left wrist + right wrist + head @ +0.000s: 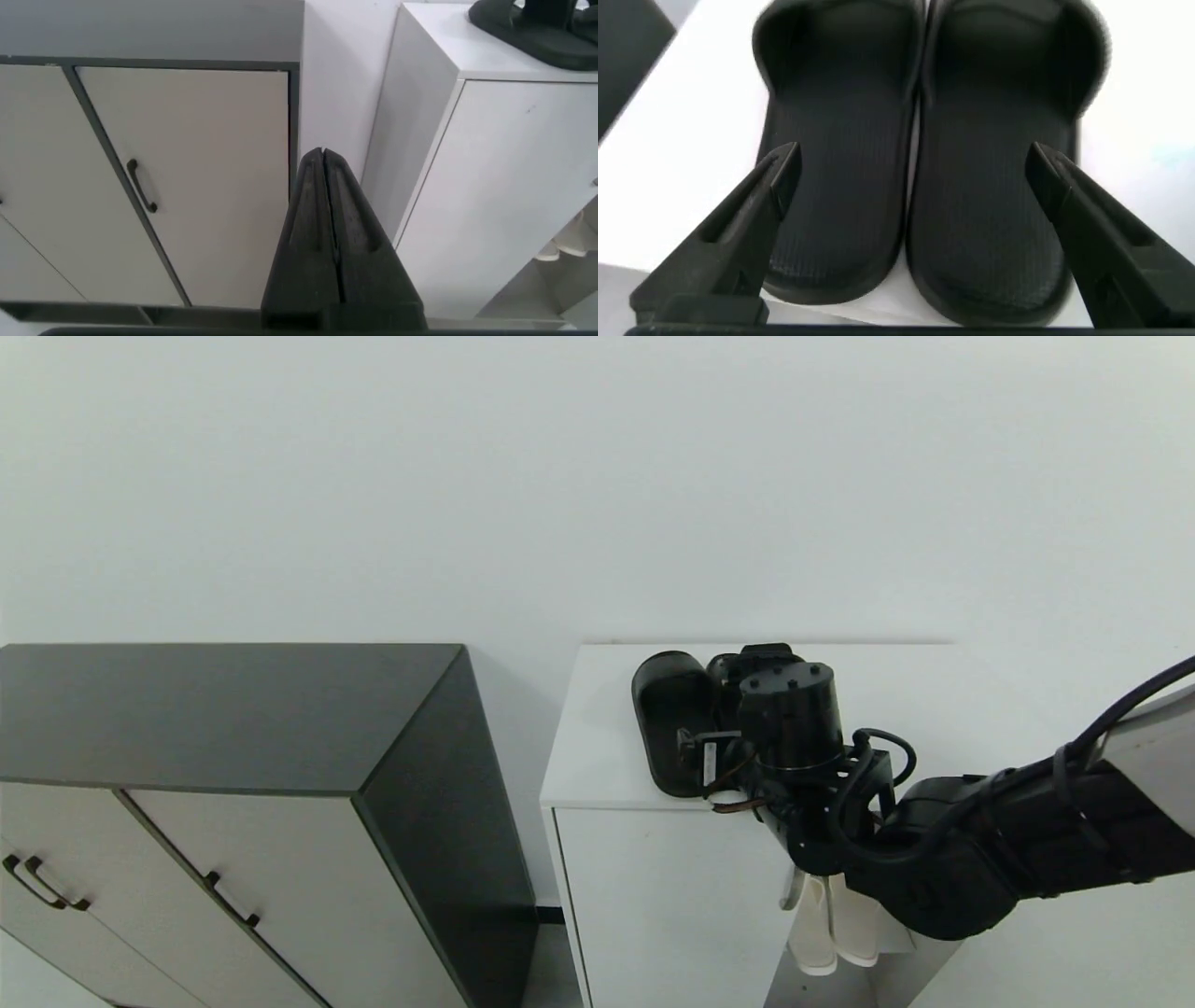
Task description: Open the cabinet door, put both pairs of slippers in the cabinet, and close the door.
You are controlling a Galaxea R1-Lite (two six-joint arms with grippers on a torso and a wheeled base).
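Observation:
A pair of black slippers (674, 723) (920, 187) lies side by side on top of the white cabinet (597, 747). My right gripper (915, 173) is open just in front of the pair, one finger outside each slipper, nothing gripped. In the head view the right wrist (794, 728) covers part of the pair. A pair of white slippers (826, 924) (572, 241) shows in an opening low on the white cabinet, beside its front panel (663, 896). My left gripper (323, 163) is shut and empty, facing the gap between the two cabinets.
A dark-topped cabinet (215, 709) with beige doors and dark handles (229, 896) (142, 185) stands left of the white one, with a narrow gap between them. A plain white wall is behind both.

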